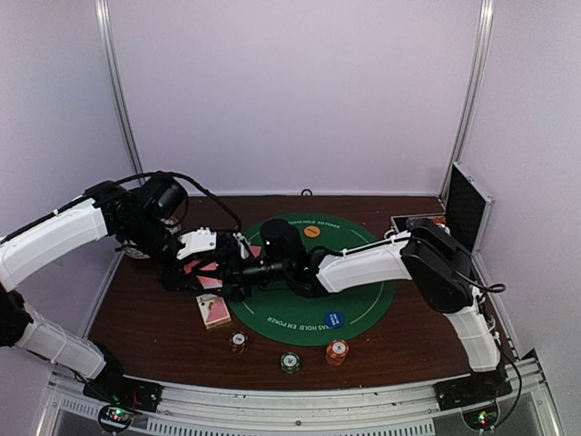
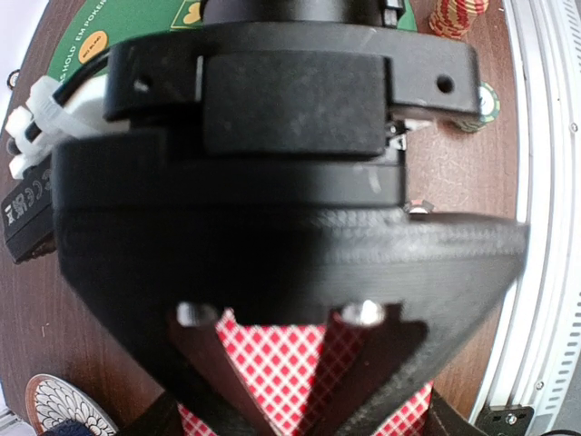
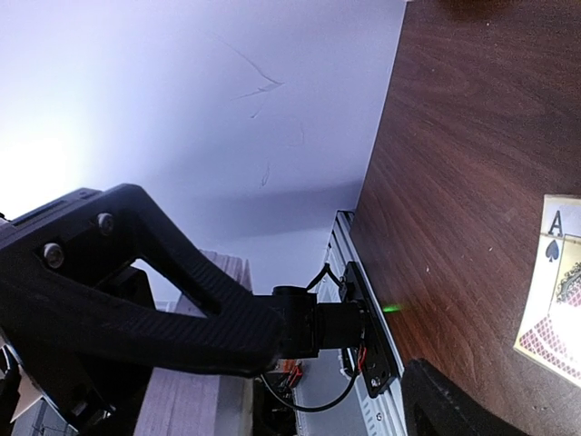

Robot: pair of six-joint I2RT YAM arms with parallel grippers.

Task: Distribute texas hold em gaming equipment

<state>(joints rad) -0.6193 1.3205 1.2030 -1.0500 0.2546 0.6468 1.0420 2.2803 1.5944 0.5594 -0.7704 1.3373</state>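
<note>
White capitals reading TEXAS HOLD'EM POKER curve along the rim of the round green felt mat [image 1: 363, 304] at its 12 o'clock in the top view. The same words run again along the rim at about 7 o'clock, turned the other way. The left wrist view catches part of that lettering, ending in EM POKER, at 11 o'clock of the frame on the mat [image 2: 136, 20]. At 9 o'clock there, a small black plastic tag [image 2: 23, 204] carries white marks that look like CE. In the right wrist view, at 3 o'clock, a playing-card box shows a black A over a spade pip in its corner.
</note>
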